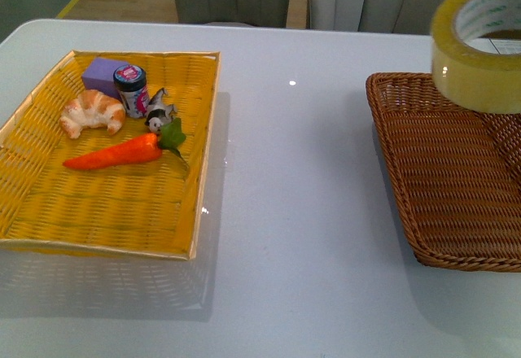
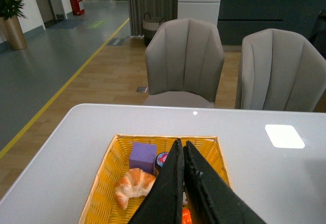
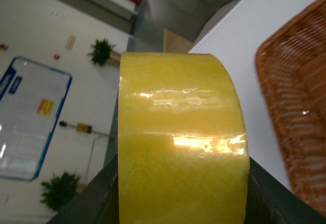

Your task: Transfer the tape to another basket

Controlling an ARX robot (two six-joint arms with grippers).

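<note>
The tape (image 1: 475, 77), a wide yellowish roll with a white core printed in green, hangs in the air at the far right of the front view, over the far edge of the dark brown wicker basket (image 1: 440, 179). My right gripper (image 3: 183, 196) is shut on the tape (image 3: 181, 142), one dark finger on each flat side. The brown basket (image 3: 300, 107) lies below and beside it. My left gripper (image 2: 182, 147) is shut and empty, above the yellow basket (image 2: 99, 188). Neither arm shows in the front view.
The yellow woven basket (image 1: 106, 211) at the left holds a croissant (image 1: 92, 112), a carrot (image 1: 114, 153), a purple block (image 1: 102, 73), a small jar (image 1: 130, 88) and a small toy (image 1: 159, 114). Two grey chairs (image 2: 184, 61) stand behind the white table (image 1: 301, 211).
</note>
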